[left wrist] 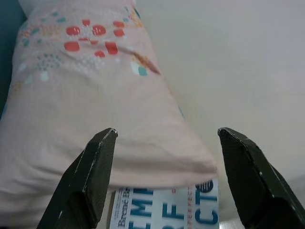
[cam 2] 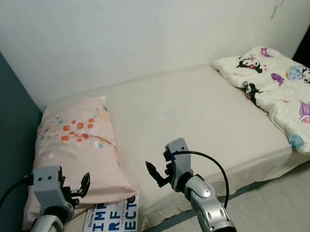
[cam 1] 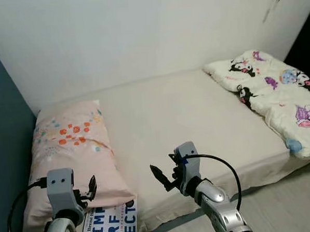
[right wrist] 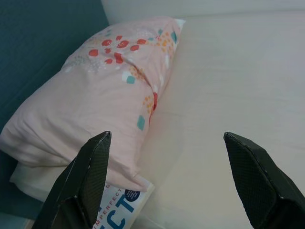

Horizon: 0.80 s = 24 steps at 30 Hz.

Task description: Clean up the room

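Robot is facing a bed point(cam 1: 197, 124) along a white wall; a pink pillow point(cam 1: 73, 151) is lying at the head end, and a white-and-blue book point(cam 1: 111, 225) is sitting partly tucked under the pillow's near edge at the mattress corner, probably the stray item to be tidied; a cartoon-print blanket point(cam 1: 276, 94) is lying bunched at the far foot end, likely also awaiting straightening; left gripper point(left wrist: 164, 179) is hovering well above and short of the pillow edge and the book, jaws spread wide and holding nothing, lined up as if for a grab at the book; right gripper point(right wrist: 169, 183) is hovering over the bare mattress beside the pillow, jaws also wide and empty; the book title is hard to read in full, partly covered.
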{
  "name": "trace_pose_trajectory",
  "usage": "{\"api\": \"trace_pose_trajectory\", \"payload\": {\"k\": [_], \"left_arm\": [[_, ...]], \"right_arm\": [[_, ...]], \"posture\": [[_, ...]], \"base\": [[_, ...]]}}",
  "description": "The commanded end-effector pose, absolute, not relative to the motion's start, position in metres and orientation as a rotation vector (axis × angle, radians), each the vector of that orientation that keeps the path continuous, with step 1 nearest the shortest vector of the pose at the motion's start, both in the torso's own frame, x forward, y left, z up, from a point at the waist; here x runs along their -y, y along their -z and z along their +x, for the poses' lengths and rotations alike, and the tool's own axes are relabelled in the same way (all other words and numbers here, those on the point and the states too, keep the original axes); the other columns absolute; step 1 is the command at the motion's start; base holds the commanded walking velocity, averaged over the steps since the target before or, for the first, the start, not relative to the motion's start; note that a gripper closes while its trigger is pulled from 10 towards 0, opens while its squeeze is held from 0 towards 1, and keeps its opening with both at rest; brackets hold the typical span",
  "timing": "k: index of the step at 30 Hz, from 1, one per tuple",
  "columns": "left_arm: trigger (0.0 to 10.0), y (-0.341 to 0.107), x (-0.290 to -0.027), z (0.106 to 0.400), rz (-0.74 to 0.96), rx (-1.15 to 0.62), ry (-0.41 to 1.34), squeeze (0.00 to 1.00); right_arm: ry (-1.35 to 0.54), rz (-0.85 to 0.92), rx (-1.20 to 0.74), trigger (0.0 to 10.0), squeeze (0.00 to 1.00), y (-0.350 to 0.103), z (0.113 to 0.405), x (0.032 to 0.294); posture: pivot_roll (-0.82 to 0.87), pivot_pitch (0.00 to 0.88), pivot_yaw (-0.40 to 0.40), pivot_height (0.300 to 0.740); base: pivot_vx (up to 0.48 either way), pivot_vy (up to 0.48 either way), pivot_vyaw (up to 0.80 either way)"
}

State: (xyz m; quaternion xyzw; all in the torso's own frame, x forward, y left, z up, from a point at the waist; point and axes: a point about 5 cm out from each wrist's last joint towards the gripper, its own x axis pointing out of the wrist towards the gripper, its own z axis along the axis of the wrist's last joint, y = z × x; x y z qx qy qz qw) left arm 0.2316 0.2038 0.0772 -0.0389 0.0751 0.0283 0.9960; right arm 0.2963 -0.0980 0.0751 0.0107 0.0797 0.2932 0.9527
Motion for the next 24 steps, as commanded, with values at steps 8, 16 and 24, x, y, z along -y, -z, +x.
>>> {"api": "trace_pose_trajectory", "payload": {"k": [8,16,24], "left_arm": [[10.0,-0.0799,-0.2072,0.2311,-0.077,-0.145,-0.070,0.00],[10.0,-0.0803,-0.2105,0.2293,-0.090,-0.139,-0.109,0.00],[10.0,-0.0810,-0.2132,0.2275,-0.098,-0.133,-0.121,0.00]], "right_arm": [[-0.589,0.038,-0.195,10.0,0.00,-0.0675,0.2920,0.0983],[-0.614,0.008,-0.185,10.0,0.00,-0.0681,0.2914,0.0959],[-0.663,-0.021,-0.179,10.0,0.00,-0.0680,0.2878,0.0903]], "posture": [[0.07,0.134,-0.052,0.740],[0.07,0.135,-0.053,0.740],[0.07,0.138,-0.054,0.740]], "base": [[0.000,0.223,0.00],[0.000,0.000,0.00],[0.000,0.000,0.67]]}}
